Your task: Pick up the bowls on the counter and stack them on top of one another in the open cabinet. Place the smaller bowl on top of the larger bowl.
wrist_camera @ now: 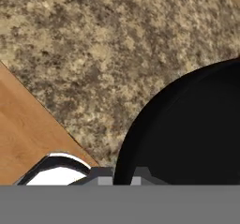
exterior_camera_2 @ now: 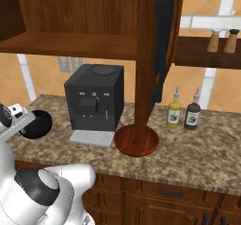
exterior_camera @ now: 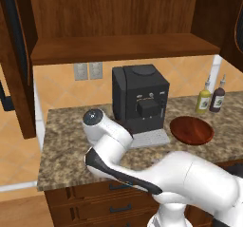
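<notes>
Nearest our lens, the rim of the small black bowl (wrist_camera: 187,129) fills the lower right of the hand view, with the two dark fingertips of our gripper (wrist_camera: 123,175) straddling its edge, pinched tight on the wall of the bowl. The bowl is held above the speckled granite counter (wrist_camera: 93,45) close to its front edge, to the left of the black coffee machine (exterior_camera_2: 94,99); from the right base view we see it as a dark dome (exterior_camera_2: 38,124) just beside our wrist. The wide reddish-brown bowl (exterior_camera_2: 136,140) rests well apart, on the far side of the machine, near two bottles (exterior_camera_2: 183,112), and is untouched. Above, the open cabinet (exterior_camera: 123,48) shows a bare wooden shelf. As we judge it, the grip is made and the bowl is lifted, and carrying it to the cabinet comes next: we should rise straight up so the rim does not slip from so narrow a pinch, keep the bowl level, and clear the shelf's front lip before moving in. Since the black bowl belongs on top, parking it to one side of the shelf would leave room for the larger one.
</notes>
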Controlling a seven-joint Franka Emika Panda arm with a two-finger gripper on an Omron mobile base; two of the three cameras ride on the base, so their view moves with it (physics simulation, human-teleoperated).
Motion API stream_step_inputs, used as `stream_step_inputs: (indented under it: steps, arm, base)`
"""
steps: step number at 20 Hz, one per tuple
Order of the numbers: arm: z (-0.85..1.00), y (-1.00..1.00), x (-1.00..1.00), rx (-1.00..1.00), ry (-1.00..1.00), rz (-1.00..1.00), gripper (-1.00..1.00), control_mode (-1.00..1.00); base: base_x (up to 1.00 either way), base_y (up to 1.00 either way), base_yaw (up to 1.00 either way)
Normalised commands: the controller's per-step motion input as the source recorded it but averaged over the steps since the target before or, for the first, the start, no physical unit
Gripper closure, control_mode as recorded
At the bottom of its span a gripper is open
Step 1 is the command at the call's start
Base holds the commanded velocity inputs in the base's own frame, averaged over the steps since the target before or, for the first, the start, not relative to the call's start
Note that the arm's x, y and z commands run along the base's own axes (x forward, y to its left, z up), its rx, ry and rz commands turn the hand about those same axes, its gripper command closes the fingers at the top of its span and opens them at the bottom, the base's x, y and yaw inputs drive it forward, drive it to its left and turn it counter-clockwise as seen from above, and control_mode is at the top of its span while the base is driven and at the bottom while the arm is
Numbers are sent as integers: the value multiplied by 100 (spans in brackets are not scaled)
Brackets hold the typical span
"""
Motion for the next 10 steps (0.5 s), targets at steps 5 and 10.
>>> stream_step_inputs:
  steps: [5, 10]
  arm:
    - [7, -68, -68, 0, 12, -6, 100, -100]
    - [22, -89, -27, 0, 14, -7, 100, -100]
  base:
    - [0, 0, 0]
    - [0, 0, 0]
